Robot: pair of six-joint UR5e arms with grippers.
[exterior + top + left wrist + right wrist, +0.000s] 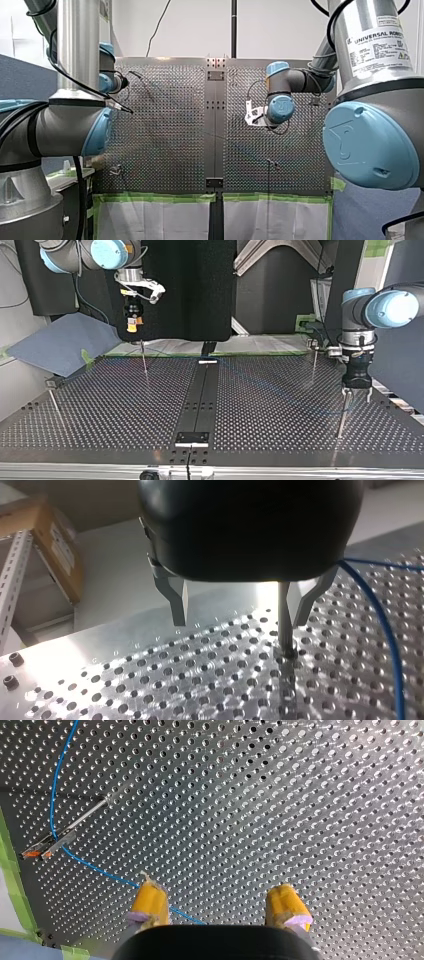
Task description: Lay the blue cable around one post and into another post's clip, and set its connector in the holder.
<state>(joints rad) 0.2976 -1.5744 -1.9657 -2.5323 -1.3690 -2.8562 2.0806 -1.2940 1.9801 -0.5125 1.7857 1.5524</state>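
The blue cable (54, 785) lies on the perforated table and bends past a thin post (75, 825) whose clip end has orange tips; from there it runs under my right gripper (217, 897). That gripper hangs high above the table, open and holding nothing, with yellow pads (149, 900). In the top view it is my right gripper (132, 322) at the upper left. My left gripper (240, 620) is low over the table and open, its metal fingers either side of an upright post (285, 617). The blue cable (387, 630) passes just beside it, untouched. The connector is not visible.
Several thin posts stand on the table: one (143, 357) under my right gripper, one (54, 405) near the top view's left edge, one (314, 362) at the back right. A black strip (200, 400) runs down the middle. Green tape (160, 197) lines one table edge.
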